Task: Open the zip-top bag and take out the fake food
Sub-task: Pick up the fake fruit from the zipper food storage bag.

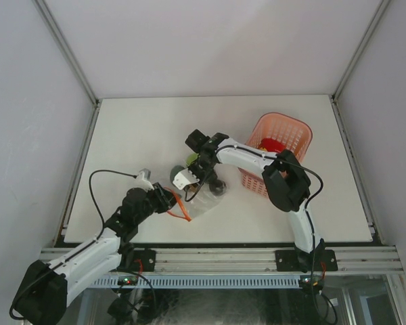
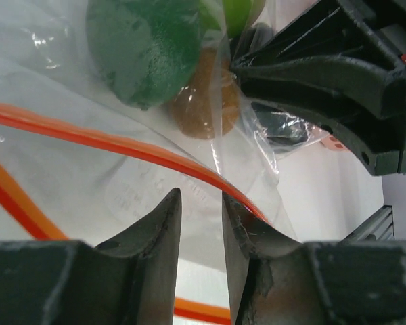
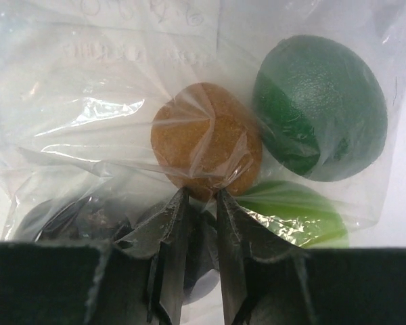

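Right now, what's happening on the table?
Both arms are on the zip-top bag. The right gripper has its fingers slightly apart at the clear film over the food; the left gripper sits at the orange zip strip, grip unclear. A dark green piece, a brown one, a light green one and a blackish one lie inside. The pink basket alongside holds something red.

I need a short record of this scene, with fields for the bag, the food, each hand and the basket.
bag: zip-top bag lies on the table, orange zip strip toward the left arm
food in bag: dark green piece, brown piece, light green piece, blackish piece
left hand: fingers slightly apart at the zip strip; grip unclear
right hand: fingers slightly apart at the bag film by the brown piece
basket: pink basket, right of the bag, red piece inside
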